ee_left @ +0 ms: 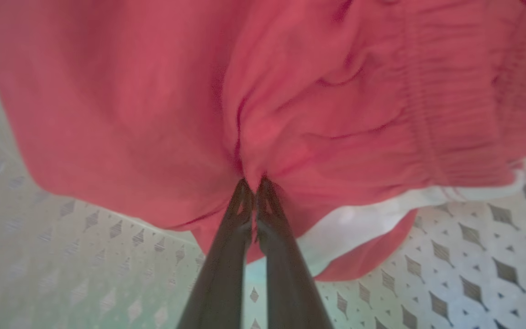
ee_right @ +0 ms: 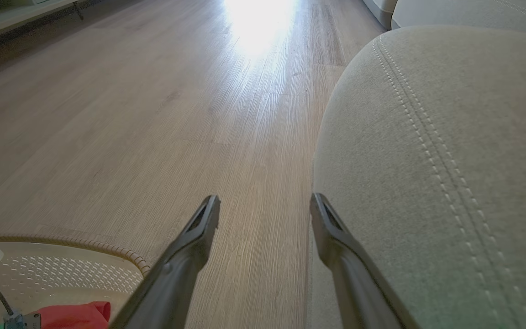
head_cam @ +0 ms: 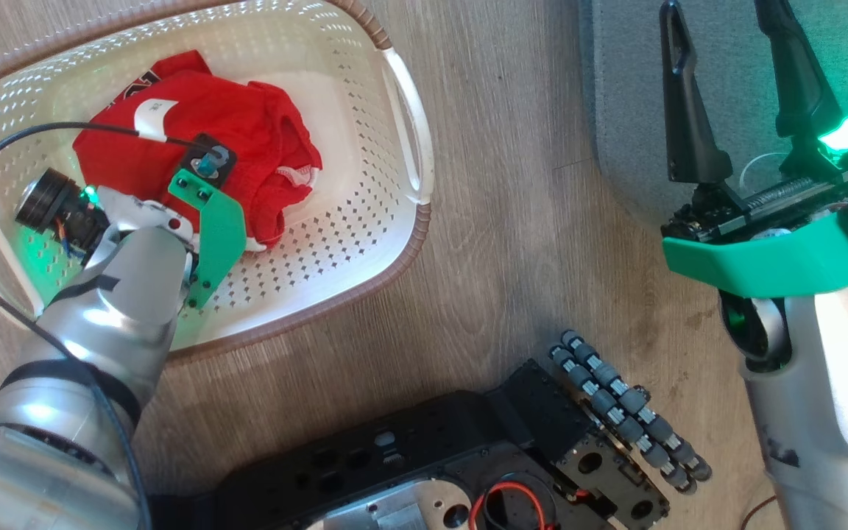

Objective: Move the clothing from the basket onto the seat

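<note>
The pale wooden floor (head_cam: 512, 184) is stretching across the whole scene, with glare shining on it far off in the right wrist view. The seat (ee_right: 450, 160) is sitting on the robot's right, its rounded corner and pale double stitching showing beside the right arm, and it is standing well apart from the basket. The robot's dark base (head_cam: 431, 456) is showing at the bottom of the head view. The basket (head_cam: 394, 243) is standing on the floor to the robot's left, with one white handle (head_cam: 409, 110) facing the seat. The clothing (head_cam: 247, 140) is lying inside the basket as a crumpled red heap with white trim peeking out at its lower edge, and it is covering much of the perforated bottom. The left gripper (ee_left: 253, 183) is reaching down into the basket, its two dark fingers pressing together on a gathered fold of the red fabric. The right gripper (ee_right: 265, 201) is hovering over the floor just beside the seat's edge, its fingers spreading wide and holding nothing.
</note>
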Robot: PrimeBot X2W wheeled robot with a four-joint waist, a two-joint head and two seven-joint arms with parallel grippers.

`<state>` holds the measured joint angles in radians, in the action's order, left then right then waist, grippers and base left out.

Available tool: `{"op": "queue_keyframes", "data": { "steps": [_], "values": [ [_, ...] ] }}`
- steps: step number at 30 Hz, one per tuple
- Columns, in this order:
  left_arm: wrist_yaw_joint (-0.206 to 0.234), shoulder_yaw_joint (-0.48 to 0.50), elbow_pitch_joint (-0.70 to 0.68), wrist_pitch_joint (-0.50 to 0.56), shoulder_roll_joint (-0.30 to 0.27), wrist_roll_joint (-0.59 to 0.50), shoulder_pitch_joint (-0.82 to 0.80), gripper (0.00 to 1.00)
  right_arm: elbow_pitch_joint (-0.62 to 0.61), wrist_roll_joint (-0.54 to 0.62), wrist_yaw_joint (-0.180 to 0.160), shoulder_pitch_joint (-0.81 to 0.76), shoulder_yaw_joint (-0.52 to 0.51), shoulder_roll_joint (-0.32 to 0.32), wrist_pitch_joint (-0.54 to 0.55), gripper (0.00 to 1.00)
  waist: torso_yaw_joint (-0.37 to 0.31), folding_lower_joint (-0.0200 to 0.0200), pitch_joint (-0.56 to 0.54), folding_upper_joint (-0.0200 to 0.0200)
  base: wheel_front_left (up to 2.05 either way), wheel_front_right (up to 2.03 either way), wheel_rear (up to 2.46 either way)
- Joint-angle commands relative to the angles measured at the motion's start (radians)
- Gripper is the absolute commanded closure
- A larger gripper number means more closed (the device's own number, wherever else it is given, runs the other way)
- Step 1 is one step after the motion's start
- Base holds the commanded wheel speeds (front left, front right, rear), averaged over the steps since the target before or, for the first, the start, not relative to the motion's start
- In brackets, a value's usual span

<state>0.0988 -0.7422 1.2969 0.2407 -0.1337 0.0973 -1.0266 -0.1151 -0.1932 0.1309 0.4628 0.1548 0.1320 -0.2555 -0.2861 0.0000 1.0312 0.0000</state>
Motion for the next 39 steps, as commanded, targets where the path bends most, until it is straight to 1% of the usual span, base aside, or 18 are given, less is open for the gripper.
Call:
{"op": "queue_keyframes", "data": {
  "steps": [1, 9, 19, 26, 35, 39],
  "values": [
    [-0.003, 0.013, -0.006, -0.005, -0.024, 0.01, 0.024, 1.0, -0.031, 0.009, 0.0, -0.033, 0.013, 0.002, -0.006, 0.0, 0.001, 0.0, 0.0, 0.0, 0.0, 0.0, 0.0],
    [0.004, 0.015, -0.006, -0.032, -0.031, 0.028, 0.026, 1.0, -0.022, 0.009, 0.0, -0.012, 0.019, -0.006, -0.006, 0.0, -0.003, 0.0, -0.011, 0.0, 0.0, 0.0, 0.0],
    [0.017, 0.036, -0.006, -0.106, -0.024, 0.071, 0.03, 1.0, -0.021, 0.009, 0.0, 0.036, 0.027, -0.014, -0.006, 0.0, -0.013, 0.0, -0.064, 0.0, 0.0, 0.0, 0.0],
    [0.022, 0.055, -0.006, -0.174, 0.007, 0.113, 0.089, 1.0, -0.003, 0.014, 0.0, 0.035, 0.03, -0.012, -0.006, 0.0, 0.013, 0.0, -0.179, 0.0, 0.0, 0.0, 0.0],
    [0.021, 0.095, -0.006, -0.326, 0.038, 0.179, 0.154, 1.0, 0.028, 0.011, 0.0, 0.009, 0.027, 0.003, -0.006, 0.0, 0.055, 0.0, -0.35, 0.0, 0.0, 0.0, 0.0],
    [0.011, 0.124, -0.006, -0.412, 0.051, 0.219, 0.177, 1.0, 0.048, 0.006, 0.0, -0.008, 0.029, 0.011, -0.006, 0.0, 0.074, 0.0, -0.426, 0.0, 0.0, 0.0, 0.0]
  ]
}}
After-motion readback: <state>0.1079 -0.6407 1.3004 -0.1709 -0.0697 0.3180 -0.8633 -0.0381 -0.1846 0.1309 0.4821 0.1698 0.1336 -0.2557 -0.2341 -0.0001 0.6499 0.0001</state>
